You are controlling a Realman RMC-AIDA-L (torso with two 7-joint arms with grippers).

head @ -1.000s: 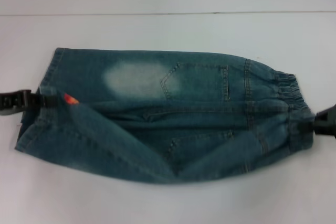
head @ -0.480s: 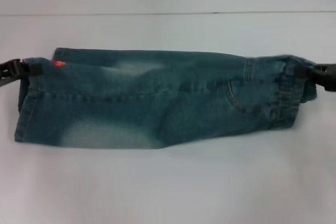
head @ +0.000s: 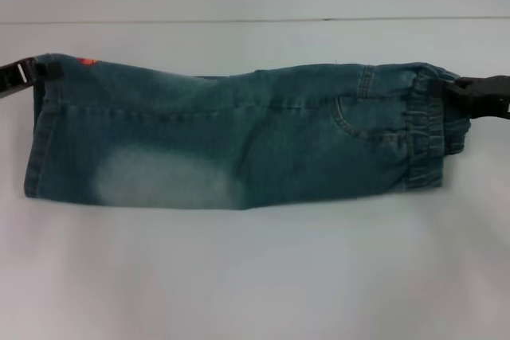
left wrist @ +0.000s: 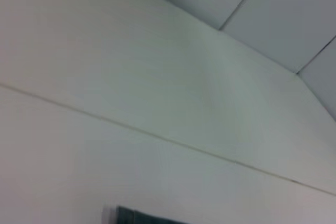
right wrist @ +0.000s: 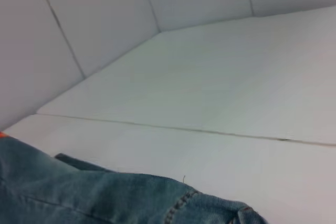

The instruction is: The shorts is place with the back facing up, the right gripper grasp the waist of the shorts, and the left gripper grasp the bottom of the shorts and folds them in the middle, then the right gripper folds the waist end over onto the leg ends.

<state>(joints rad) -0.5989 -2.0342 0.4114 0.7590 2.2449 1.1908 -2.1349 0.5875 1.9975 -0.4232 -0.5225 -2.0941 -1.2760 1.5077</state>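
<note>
the white table (head: 255, 276) has the shorts (head: 239, 137) lying across it folded lengthwise, pale patch on the near half. right gripper (head: 466, 89) is clamped on the waist of the shorts (head: 426, 129), left gripper (head: 28, 73) pinching the bottom of the shorts (head: 40, 129) at the far corner.

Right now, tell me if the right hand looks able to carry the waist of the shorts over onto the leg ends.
Probably yes. The right hand sits at the waist of the shorts, seemingly gripping it, and the folded shorts are still held up along the far edge, with nothing on top up to the leg ends. The left hand there may need to withdraw.
</note>
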